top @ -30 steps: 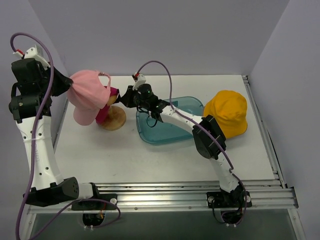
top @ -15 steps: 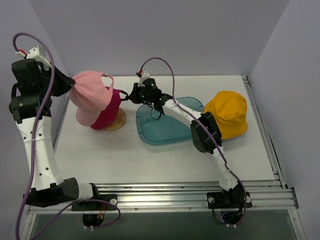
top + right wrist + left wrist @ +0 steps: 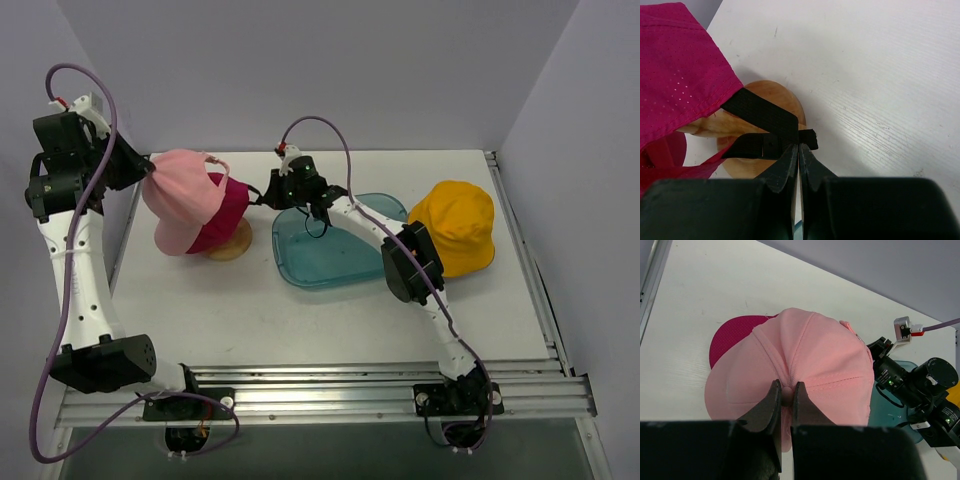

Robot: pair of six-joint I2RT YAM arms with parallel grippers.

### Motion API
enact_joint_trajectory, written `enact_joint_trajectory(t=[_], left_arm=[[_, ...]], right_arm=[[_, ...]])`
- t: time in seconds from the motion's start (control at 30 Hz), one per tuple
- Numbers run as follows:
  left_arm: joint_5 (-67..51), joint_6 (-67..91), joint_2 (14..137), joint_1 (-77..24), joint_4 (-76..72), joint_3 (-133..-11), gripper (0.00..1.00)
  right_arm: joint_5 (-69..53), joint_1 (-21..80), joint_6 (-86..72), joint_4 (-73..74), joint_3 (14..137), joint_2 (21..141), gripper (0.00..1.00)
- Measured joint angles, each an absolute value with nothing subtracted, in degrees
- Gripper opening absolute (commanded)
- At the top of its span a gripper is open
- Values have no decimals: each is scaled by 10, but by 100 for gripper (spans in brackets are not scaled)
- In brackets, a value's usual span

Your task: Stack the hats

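In the upper left of the top view, the left tool point(image 3: 146, 172) is closed on the crown of the pale pink hat point(image 3: 185, 195). In the left wrist view a fold of pink cloth at the top seam is seen nipped between its nearly shut fingers point(image 3: 772, 400). The pink hat is draped over the magenta hat point(image 3: 228, 205), whose brim shows at the upper left of that wrist view. Both are carried over the wooden stand point(image 3: 235, 243), whose disc base rests on the table point(image 3: 300, 320).

The right tool point(image 3: 798, 150) is pressed together on the black strap point(image 3: 762, 117) at the back of the magenta hat (the strap's free end lies right at the fingertips). The rounded wood of the stand is seen just behind it.

Right of the stand, at the centre of the top view, lies the translucent teal tray point(image 3: 330, 262), crossed by the right arm. The yellow-orange hat point(image 3: 455, 225) sits on the table at the right, just beside the tray and well apart from the other two hats.
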State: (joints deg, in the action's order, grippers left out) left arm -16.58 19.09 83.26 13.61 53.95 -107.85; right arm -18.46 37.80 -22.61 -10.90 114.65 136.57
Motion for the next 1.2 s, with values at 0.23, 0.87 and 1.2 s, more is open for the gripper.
enact_joint_trajectory(t=[0.23,0.87,1.2], left_arm=[[-191,166,842,144,554,-1087,2],[-251,136,828,96,396,-920,2],[-243,121,859,93,391,-918,9]], right_arm=[[-189,378,-227,-109,1147,1367,0],[-224,378,-249,-159,1093,1364,0],[-229,378,-256,-167,1084,1360,0]])
